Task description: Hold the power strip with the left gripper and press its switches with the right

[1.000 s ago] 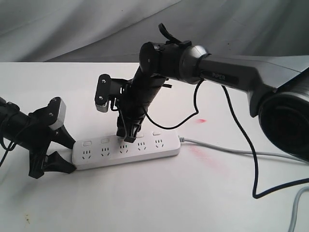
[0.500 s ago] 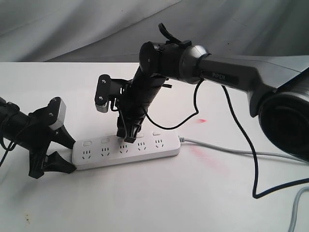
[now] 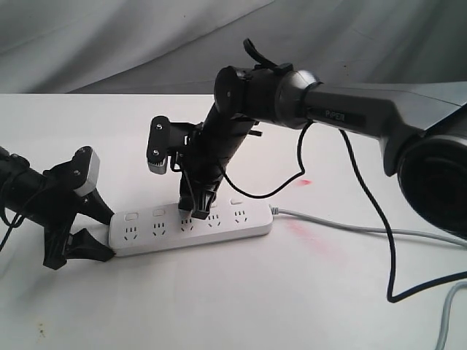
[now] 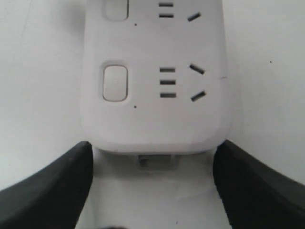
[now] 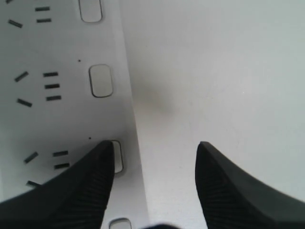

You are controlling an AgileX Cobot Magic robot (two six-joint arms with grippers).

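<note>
White strip: power strip (image 3: 191, 227) lies flat on table (image 3: 233, 306), long axis across me
My left gripper (image 3: 73, 240): jaws spread, straddling strip's far-from-cord end
My right gripper (image 3: 198, 211): fingers apart, one tip on middle switch (image 5: 116, 156)
Nearer switches: right

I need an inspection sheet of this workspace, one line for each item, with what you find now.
Surface: white table, red smears.
Job's things: power strip lies flat; switches in a row.
Clutter: nothing seen.
Grippers: left gripper open, fingers either side of the strip's end; right gripper open, one finger over a switch.
Cables: grey cord leaves the strip; black cable loops from the right arm.
Surroundings: grey cloth backdrop.
</note>
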